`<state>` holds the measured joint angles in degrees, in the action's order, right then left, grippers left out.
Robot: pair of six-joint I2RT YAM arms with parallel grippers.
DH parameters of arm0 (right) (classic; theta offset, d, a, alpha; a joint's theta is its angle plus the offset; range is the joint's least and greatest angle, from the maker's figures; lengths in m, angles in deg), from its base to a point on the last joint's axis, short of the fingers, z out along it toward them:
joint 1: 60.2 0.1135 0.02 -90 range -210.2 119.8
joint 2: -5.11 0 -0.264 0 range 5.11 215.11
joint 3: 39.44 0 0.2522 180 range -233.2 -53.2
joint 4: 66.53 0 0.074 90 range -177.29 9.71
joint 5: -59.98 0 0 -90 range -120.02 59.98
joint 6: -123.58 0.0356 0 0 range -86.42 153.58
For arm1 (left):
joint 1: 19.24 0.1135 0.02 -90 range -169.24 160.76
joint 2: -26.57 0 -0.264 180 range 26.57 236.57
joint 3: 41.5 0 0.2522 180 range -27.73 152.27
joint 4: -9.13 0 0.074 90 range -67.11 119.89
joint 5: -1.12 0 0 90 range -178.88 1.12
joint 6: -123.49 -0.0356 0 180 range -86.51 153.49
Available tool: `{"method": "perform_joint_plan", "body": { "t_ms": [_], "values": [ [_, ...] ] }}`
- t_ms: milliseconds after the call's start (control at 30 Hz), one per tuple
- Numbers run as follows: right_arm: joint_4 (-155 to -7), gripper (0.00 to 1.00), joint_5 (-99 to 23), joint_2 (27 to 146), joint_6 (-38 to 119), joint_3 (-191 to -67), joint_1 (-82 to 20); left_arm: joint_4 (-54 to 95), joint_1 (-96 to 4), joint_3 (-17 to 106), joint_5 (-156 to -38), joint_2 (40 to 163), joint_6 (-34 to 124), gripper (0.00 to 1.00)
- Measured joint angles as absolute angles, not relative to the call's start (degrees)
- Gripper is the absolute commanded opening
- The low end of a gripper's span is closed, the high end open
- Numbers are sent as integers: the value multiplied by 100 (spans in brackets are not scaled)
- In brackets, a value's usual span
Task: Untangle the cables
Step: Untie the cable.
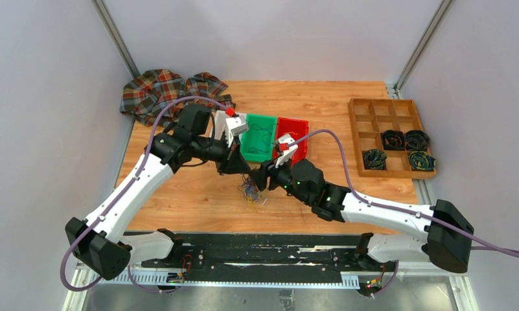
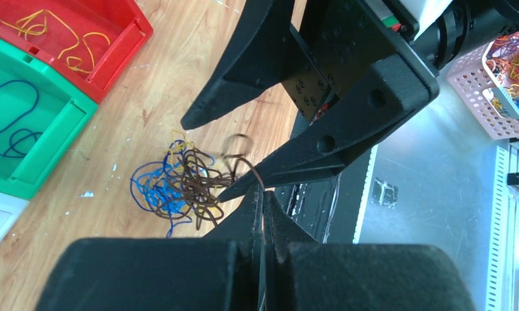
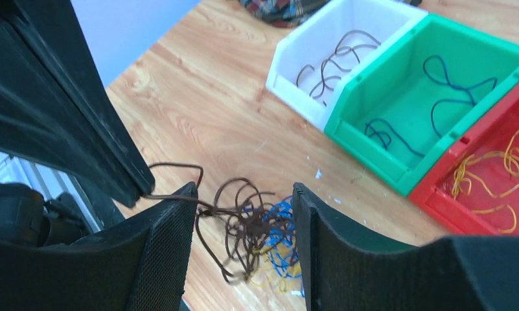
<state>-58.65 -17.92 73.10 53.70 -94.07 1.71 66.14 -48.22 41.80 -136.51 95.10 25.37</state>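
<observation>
The cables (image 1: pixel 251 193) are a small clump of brown, blue and yellow wire loops, the brown tangle hanging in the air from my left gripper, also seen in the left wrist view (image 2: pixel 175 188) and the right wrist view (image 3: pixel 260 230). My left gripper (image 2: pixel 264 194) is shut, and a brown cable (image 2: pixel 247 165) from the clump runs up to its tips. From the right wrist view the left gripper (image 3: pixel 138 192) hangs at the left with that brown strand (image 3: pixel 172 167) stretched to it. My right gripper (image 3: pixel 243 194) is open just above the clump, one finger on each side, holding nothing.
A white bin (image 3: pixel 289 65), a green bin (image 3: pixel 347 123) and a red bin (image 3: pixel 438 188) stand behind the clump, each with loose wires inside. A wooden compartment tray (image 1: pixel 373 110) with dark coils sits at the right. A plaid cloth (image 1: pixel 166 91) lies at the back left.
</observation>
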Motion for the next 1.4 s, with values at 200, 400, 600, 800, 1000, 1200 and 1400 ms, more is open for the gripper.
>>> {"method": "perform_joint_plan", "body": {
  "t_ms": [200, 400, 600, 800, 1000, 1200, 1400],
  "values": [
    [-5257, 55, -1407, 7693, 5228, -9407, 254, 6782, -4822, 4395, -13665, 9508, 2539, 1],
    [-4999, 52, -1097, 8162, 5191, -9407, 254, 6946, -4822, 4711, -13794, 9486, 2629, 1],
    [-4732, 50, -892, 8359, 5233, -9184, 254, 7344, -4822, 5229, -13811, 9484, 2642, 1],
    [-4625, 49, -782, 8254, 5431, -8478, 254, 7674, -4822, 6217, -13710, 9486, 2640, 0],
    [-4798, 48, -623, 7800, 5700, -7693, 254, 7772, -4826, 7549, -13232, 9508, 2581, 0],
    [-4975, 47, -437, 7225, 5980, -7101, 254, 7844, -4826, 8370, -12742, 9580, 2467, 0],
    [-5495, 56, -411, 6335, 6151, -6782, 254, 7921, -4826, 8668, -12473, 9720, 2397, 0]
  ]
}}
